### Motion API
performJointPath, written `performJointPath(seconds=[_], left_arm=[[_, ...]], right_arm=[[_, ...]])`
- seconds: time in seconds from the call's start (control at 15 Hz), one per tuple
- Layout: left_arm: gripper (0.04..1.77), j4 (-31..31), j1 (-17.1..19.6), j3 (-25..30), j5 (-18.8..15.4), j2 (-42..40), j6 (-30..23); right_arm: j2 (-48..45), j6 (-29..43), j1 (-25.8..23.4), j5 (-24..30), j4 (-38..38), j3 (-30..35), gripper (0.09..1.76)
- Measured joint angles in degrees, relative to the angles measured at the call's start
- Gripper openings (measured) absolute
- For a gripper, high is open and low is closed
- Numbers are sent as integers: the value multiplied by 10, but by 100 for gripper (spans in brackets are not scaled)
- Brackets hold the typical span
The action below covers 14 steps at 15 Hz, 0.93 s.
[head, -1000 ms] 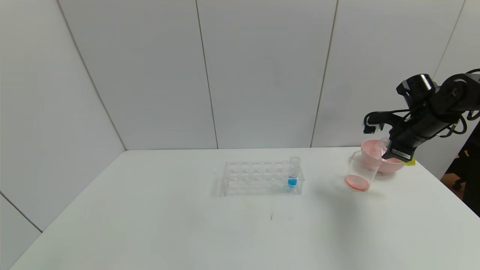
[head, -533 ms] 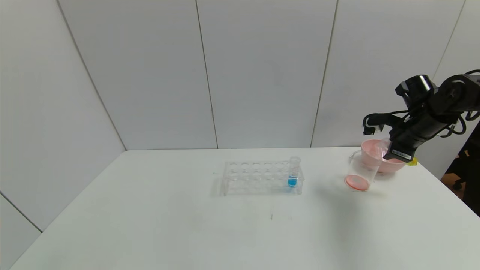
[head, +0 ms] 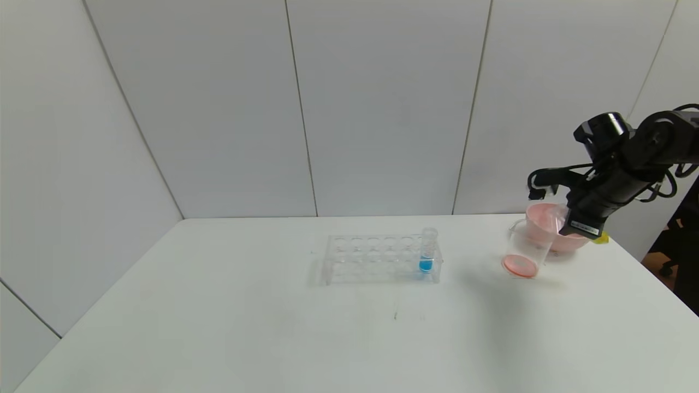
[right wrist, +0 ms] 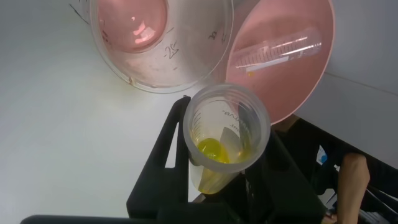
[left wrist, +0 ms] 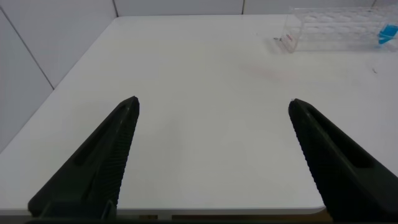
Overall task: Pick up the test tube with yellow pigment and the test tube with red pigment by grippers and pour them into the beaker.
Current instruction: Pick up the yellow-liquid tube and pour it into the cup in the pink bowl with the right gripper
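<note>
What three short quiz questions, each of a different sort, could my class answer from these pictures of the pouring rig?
1. True or false: the right gripper holds the test tube with yellow pigment.
2. Multiple choice: the empty tube lies in (A) the rack, (B) the pink bowl, (C) the beaker.
3. Fill in: the liquid in the tube standing in the rack is ____.

Key: 1 true; 2 B; 3 blue.
</note>
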Motion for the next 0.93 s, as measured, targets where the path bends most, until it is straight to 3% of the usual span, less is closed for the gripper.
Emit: performJointPath(seconds=[0.4,0.93], left_arm=[[172,0,0,0,0,0,0],[172,0,0,0,0,0,0]], right_arm=[[5,-27,10,-70,-2,0,57],[14,-32,24,-109,-2,0,57]])
